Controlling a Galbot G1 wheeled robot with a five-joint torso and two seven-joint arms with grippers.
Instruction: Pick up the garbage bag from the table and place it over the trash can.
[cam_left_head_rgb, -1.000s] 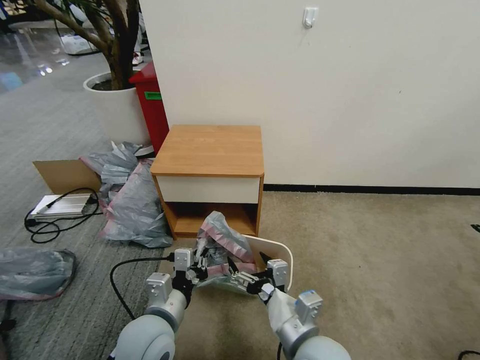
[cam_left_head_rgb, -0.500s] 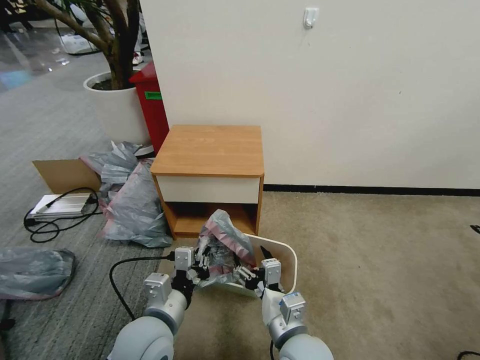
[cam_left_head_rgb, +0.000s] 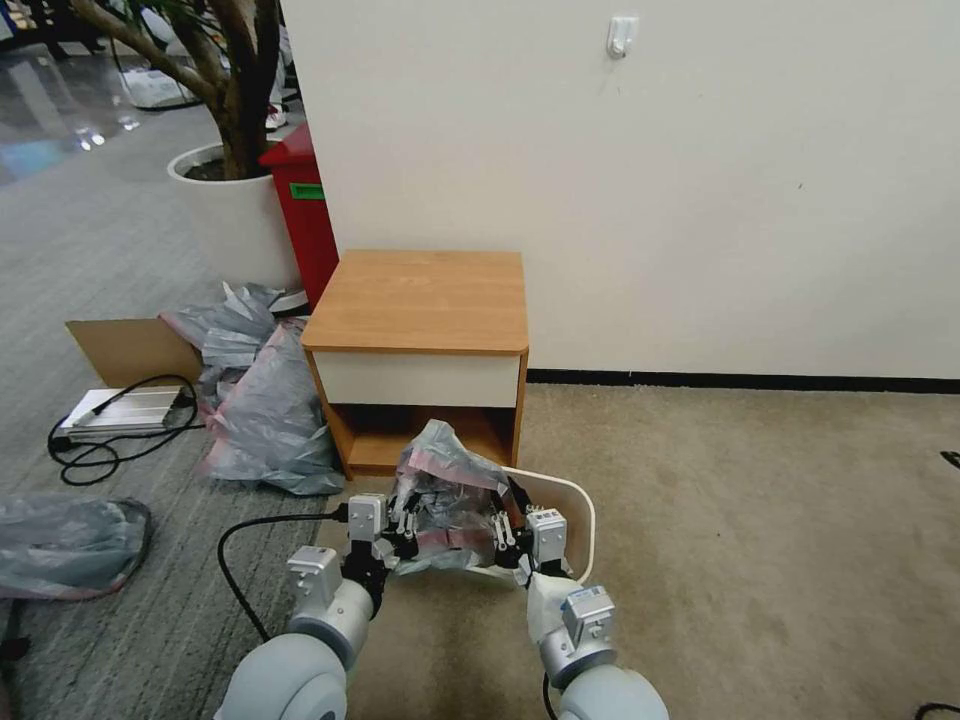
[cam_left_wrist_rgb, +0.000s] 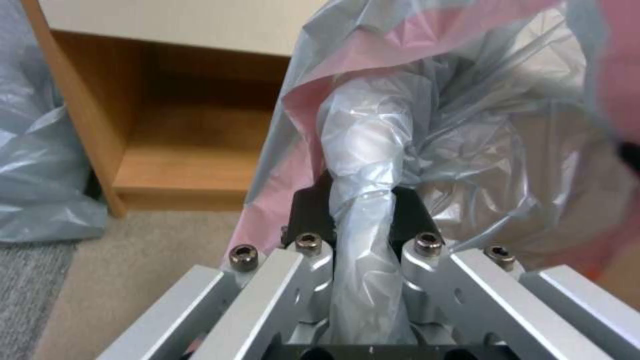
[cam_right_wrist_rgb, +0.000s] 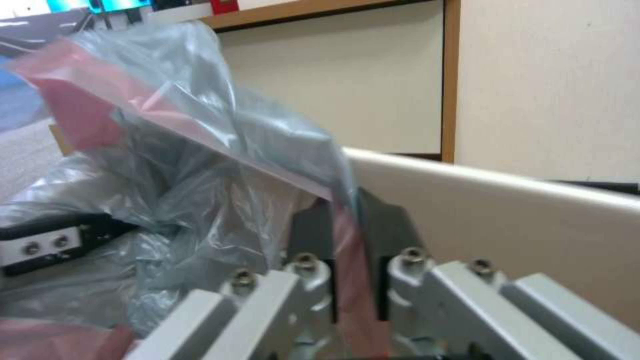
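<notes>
You see both jaws closed on the garbage bag: the left gripper pinches a twisted grey fold, the right gripper pinches the pink band. The bag hangs crumpled between them, over the trash can, which stands on the carpet just before the table.

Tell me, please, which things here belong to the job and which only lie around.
Belong to the job:
- garbage bag, held by both pincers
- trash can
- table
- left pincer
- right pincer

Only lying around:
- grey plastic sacks
- red bin
- white planter
- cardboard piece
</notes>
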